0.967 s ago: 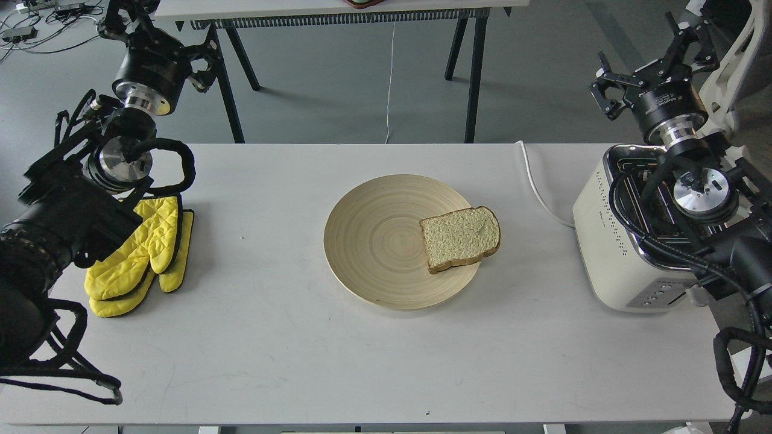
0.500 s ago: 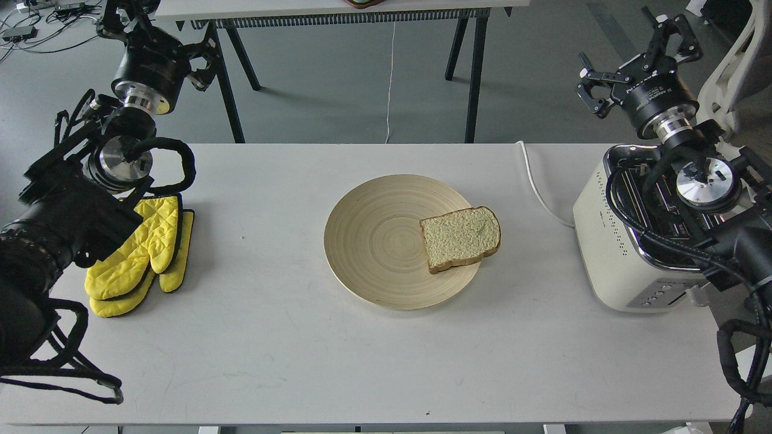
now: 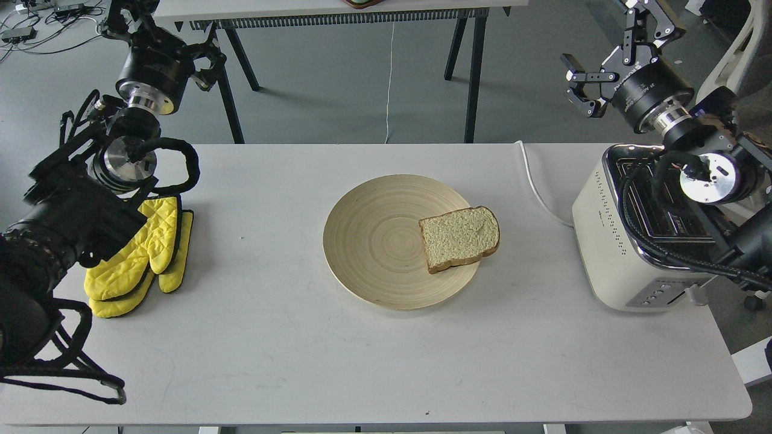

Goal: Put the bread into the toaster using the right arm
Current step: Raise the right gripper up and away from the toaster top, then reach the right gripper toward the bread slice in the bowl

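Task barely begun, by the look of it. The bread (image 3: pixel 459 239) lies flat on the right edge of the round plate (image 3: pixel 374 241), its right end overhanging the rim, untouched. The toaster (image 3: pixel 627 241) stands on the right end of the surface (image 3: pixel 301 349), well apart from the plate; both slots look empty as far as they show, though the right arm (image 3: pixel 711 181) and its cables cross over the chrome top and hide part of it.

The right claw (image 3: pixel 609 60) is raised above the far edge of the surface, beyond the toaster, fingers spread and grasping nothing. Left claw (image 3: pixel 163 30) sits far back left, seen dark and end-on; it is released. Yellow mitts (image 3: pixel 142 256) lie near that arm, not involved.

Left to do: reach the slice, grip it, lift, turn it on edge, drop into a slot.

Bread's long axis runs roughly left-right, tilted slightly. The rounded top points right, toward the toaster; the flat bottom edge faces the plate's middle.
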### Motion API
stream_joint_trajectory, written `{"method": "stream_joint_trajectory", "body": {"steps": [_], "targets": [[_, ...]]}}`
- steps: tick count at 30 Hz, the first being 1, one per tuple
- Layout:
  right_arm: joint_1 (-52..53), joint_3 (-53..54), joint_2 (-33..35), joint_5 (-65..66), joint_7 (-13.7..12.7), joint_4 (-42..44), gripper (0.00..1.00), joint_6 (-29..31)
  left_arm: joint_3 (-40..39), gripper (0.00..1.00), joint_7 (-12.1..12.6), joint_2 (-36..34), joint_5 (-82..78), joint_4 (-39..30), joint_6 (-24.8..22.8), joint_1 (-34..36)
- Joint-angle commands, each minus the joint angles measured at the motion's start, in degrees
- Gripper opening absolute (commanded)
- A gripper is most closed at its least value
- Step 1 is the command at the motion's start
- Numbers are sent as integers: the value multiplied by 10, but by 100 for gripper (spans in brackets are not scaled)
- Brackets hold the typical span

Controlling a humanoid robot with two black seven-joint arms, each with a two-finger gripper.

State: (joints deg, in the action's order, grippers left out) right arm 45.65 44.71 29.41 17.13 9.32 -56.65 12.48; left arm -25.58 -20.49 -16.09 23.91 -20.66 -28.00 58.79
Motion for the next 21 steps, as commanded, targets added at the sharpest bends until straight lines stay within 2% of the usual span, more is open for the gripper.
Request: {"method": "stream_joint_trajectory", "body": {"steps": [1, 7, 14, 21], "targets": [[-25, -33, 11, 112, 11, -38, 99, -34, -1, 100, 0, -1, 0, 0, 0, 0], [-81, -67, 1, 289, 13, -49, 99, -89, -1, 100, 0, 0, 0, 0, 0, -1], [-87, -174, -17, 393, 12, -51, 98, -162, 0, 100, 0, 0, 0, 0, 0, 0], [-84, -242, -24, 397, 7, -42, 82, -190, -1, 100, 0, 1, 0, 0, 0, 0]]}}
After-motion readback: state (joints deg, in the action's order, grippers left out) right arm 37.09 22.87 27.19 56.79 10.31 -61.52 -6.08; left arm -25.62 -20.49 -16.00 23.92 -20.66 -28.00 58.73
